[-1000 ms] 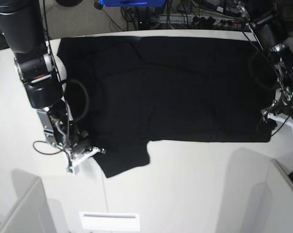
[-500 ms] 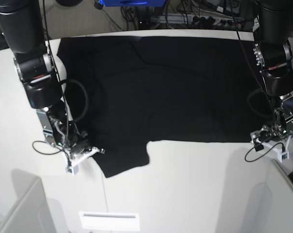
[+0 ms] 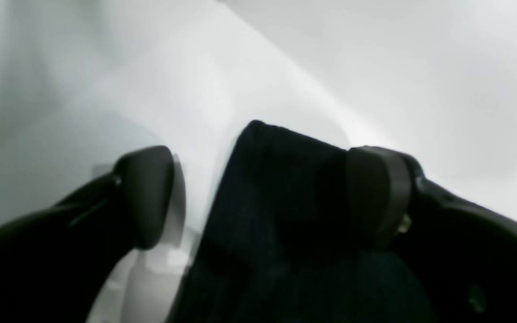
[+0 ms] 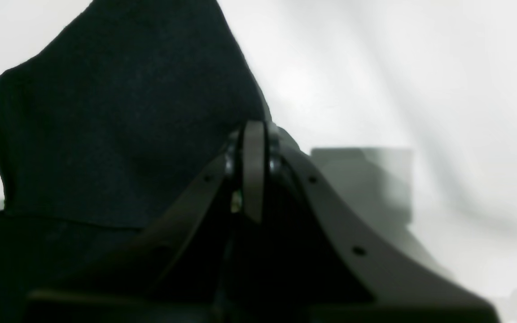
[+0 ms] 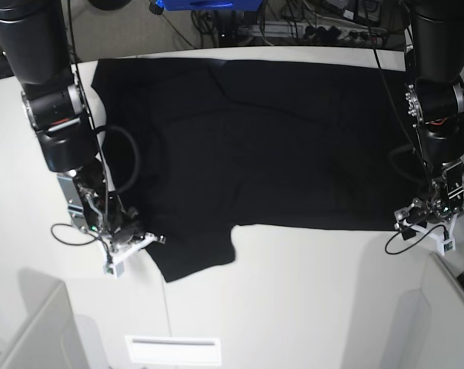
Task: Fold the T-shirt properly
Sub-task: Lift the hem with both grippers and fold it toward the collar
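- We see the T-shirt (image 5: 262, 146) spread flat and dark across the white table (image 5: 308, 307), one short sleeve jutting toward the near edge.
- Right gripper (image 5: 143, 240): low at the shoulder end of that sleeve. In its wrist view the jaws are pressed together with no gap; the sleeve cloth (image 4: 119, 112) rises just left of and behind the closed tips. We cannot tell if any fabric is pinched between them.
- Left gripper (image 5: 425, 224): low at the shirt's near corner on the opposite side. In its wrist view the jaws stand wide, and a corner of the black cloth (image 3: 276, 202) sits between them.
- That cloth lies against the right-hand finger (image 3: 377, 193) in that view; the left-hand finger (image 3: 144, 193) stands clear of it, bare table showing between.
- A pale slotted plate (image 5: 172, 350) lies on the table nearer the front edge than the right gripper, well apart from the shirt.
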